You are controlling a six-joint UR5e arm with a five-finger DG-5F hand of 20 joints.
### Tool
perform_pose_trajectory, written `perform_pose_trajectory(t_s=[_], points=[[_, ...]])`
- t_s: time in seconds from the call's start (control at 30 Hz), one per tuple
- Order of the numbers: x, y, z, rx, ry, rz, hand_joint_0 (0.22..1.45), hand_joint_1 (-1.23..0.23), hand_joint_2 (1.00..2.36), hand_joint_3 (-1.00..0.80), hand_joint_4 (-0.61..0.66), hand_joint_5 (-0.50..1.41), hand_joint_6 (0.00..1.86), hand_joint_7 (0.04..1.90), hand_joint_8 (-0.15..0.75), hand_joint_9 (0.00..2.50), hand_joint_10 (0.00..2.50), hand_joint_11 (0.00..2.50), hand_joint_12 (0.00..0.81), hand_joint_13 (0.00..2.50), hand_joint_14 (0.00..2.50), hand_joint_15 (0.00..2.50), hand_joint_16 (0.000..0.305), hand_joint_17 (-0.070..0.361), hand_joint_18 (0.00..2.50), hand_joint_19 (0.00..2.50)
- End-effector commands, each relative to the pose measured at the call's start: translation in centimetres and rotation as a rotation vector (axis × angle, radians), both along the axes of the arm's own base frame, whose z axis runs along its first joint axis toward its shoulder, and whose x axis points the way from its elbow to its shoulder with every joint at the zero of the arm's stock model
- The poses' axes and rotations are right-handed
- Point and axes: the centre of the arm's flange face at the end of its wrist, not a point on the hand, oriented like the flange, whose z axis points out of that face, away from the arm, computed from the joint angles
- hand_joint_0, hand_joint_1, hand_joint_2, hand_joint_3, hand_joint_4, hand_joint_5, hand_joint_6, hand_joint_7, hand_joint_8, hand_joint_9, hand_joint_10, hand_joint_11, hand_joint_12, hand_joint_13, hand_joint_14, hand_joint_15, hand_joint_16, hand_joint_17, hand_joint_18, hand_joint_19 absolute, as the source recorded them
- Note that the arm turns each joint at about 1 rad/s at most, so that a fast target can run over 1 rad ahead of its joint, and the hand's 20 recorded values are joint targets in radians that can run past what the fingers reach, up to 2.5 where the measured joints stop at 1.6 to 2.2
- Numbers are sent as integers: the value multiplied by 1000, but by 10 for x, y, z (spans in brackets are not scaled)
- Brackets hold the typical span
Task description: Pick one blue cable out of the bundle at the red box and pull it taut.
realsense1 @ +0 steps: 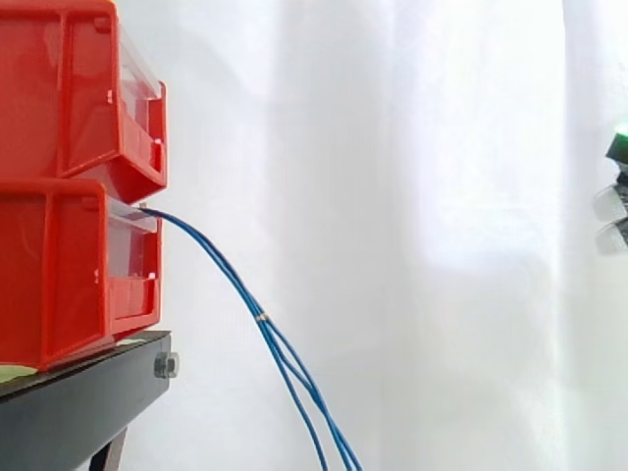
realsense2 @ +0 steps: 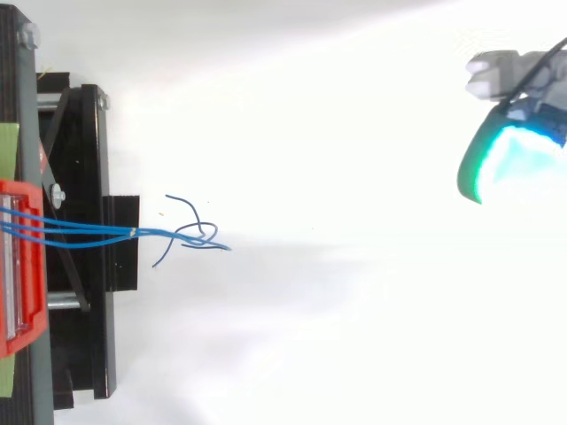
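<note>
Hand: at the edge of both views, glowing green and cyan (realsense2: 507, 161) (realsense1: 618, 147); it touches nothing, and it is spread, though how wide cannot be told.
Blue cable bundle: well apart from the hand (realsense1: 241, 287) (realsense2: 89, 232), straight across the open space in front of it, untouched.
Bundle's start: it leaves the top front of the lower red bin (realsense1: 59, 275), about level with the hand in the side view.
Bundle's run: it droops down and towards the hand's side, ending lower than the hand.
Pale band: it ties the strands together partway down (realsense1: 262, 318), on the stretch nearer the bins than the hand.
Loose ends: in the top view they splay and curl (realsense2: 197, 232), the part of the bundle closest to the hand, still far from it.
Upper red bin: stacked on the lower one (realsense1: 69, 88).
Black stand: under the bins (realsense1: 78, 402).
Writing: a small red-and-white sticker on the stand (realsense2: 42, 159), its print too small to tell.
Backdrop: white curtain (realsense1: 412, 196) behind hand and cables.
</note>
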Motion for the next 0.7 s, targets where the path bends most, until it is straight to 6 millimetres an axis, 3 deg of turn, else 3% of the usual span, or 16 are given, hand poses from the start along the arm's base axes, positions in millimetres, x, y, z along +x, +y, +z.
perform_pose_trajectory(t_s=[0.0, 0.43, 0.67], points=[[7, 2, -2, 10, -31, 0, 498, -625, 1000, -500, 411, -190, 502, 759, 282, 62, 0, 0, 383, 0, 0, 0, 70, 158, 0, 77], [13, 4, 2, -6, -75, -24, 500, -630, 1000, -500, 411, -189, 502, 762, 287, 80, 0, 0, 385, 0, 0, 0, 70, 158, 0, 90], [29, 1, -17, -35, -97, -76, 500, -629, 1000, -500, 410, -188, 502, 762, 289, 89, 0, 0, 384, 0, 0, 0, 70, 158, 0, 97]])
